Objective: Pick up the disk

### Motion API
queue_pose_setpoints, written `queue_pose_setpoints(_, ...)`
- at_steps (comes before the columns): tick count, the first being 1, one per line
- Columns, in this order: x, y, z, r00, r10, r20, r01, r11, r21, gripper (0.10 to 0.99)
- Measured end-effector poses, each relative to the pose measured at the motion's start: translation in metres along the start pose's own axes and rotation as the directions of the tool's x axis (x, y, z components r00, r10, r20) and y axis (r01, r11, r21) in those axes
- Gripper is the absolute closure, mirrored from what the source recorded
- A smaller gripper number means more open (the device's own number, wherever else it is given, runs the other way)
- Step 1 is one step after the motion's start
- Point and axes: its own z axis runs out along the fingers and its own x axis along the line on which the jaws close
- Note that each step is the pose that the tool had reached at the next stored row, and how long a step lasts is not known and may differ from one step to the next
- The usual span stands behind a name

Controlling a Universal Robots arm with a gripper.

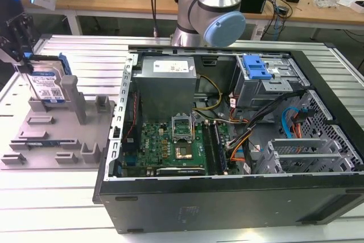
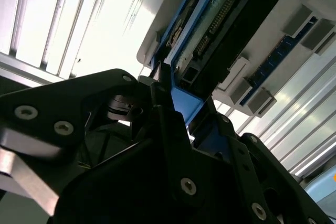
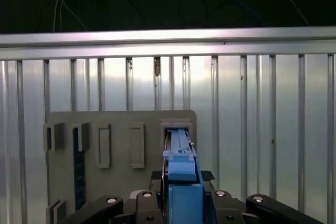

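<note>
Ribbed aluminium table (image 1: 68,209) carries everything; wooden benches with cables and boxes run along the back.

Open computer case (image 1: 227,140): largest item, on the exterior view's right. Side panel off. Green motherboard (image 1: 170,146) visible low inside, grey power supply box (image 1: 168,83) above it, blue-fronted drive cage (image 1: 259,69) at the upper corner, orange and black cabling between them.

Robot arm (image 1: 207,9): silver column with a pale blue joint cap, rising behind the case.

Grey fixture tray (image 1: 45,140): on the exterior view's left, beside the case, with upright posts and slots. One tall post (image 1: 77,98) stands just beside the drive.

Disk (image 1: 45,86): standing on edge at the far end of the tray, white-and-blue label facing the camera, blue rail along its upper side. In the first wrist view the disk (image 3: 181,166) is seen edge-on, blue rail uppermost, its far end seated in a tray slot (image 3: 176,124). In the second wrist view its connector end (image 2: 220,30) and dark underside show, blue rails either side.

Gripper (image 1: 20,44): black, at the disk's top corner on the exterior view's left. In both wrist views the black fingers (image 2: 168,124) sit close against the blue rail on each side, clamped on the disk. Disk base remains in the tray slot.
</note>
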Motion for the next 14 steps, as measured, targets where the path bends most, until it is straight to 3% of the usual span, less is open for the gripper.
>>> queue_pose_setpoints(9,0.0012,-0.0002,-0.0258,1.0000,0.000,0.0003,0.000,1.0000,0.000,0.718)
queue_pose_setpoints(14,0.0021,-0.0009,-0.0463,1.0000,0.000,0.0004,0.000,1.0000,0.000,0.718)
